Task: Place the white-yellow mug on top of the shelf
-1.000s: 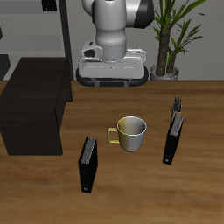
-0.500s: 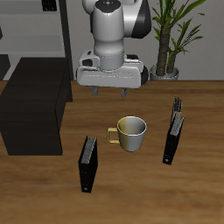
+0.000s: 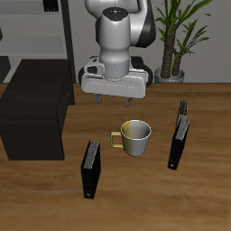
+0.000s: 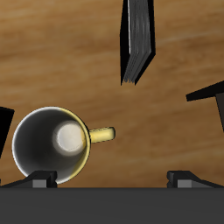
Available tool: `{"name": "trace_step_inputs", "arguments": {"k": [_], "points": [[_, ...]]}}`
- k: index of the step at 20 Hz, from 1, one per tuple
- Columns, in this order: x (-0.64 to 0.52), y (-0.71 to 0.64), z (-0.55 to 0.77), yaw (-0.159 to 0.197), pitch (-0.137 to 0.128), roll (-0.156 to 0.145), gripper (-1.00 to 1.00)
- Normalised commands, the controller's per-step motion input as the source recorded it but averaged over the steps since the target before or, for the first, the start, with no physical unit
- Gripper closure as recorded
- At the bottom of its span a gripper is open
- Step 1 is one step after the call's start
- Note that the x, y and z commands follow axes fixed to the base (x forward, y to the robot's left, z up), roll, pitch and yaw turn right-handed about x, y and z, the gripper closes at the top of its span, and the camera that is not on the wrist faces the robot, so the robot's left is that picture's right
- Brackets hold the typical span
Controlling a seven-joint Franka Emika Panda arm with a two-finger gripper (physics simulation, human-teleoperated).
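Gripper (image 3: 115, 97) jaws spread wide, holding nothing, above and behind white-yellow mug (image 3: 134, 137). Mug upright on table, between 2 black books (image 3: 91, 168). Risk, judged: off-centre descent strikes rim, tips mug; shelf (image 3: 34, 106) well apart.

This looks like a home study or small office, rendered in a simulator. A wooden table (image 3: 207, 194) with a warm grain fills the foreground, under and around the open jaws. Farther back, beyond the jaws, a potted plant (image 3: 176, 36) stands in a grey pot, and a thin-framed grey rack (image 3: 63, 32) rises against a pale wall. A low black cabinet (image 3: 36, 108) sits well off to one side of the jaws, and upright black books (image 3: 92, 169) stand on the table nearer the front edge than the jaws.
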Motion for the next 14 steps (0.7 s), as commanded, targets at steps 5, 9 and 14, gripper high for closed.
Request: {"name": "trace_step_inputs", "arguments": {"k": [5,9,14], "points": [[-0.03,0.08,-0.25,-0.025,-0.011,-0.013,-1.0],[-0.03,0.15,-0.25,0.008,-0.011,-0.006,-1.0],[-0.01,0.12,-0.13,-0.035,-0.002,0.017,-1.0]]}}
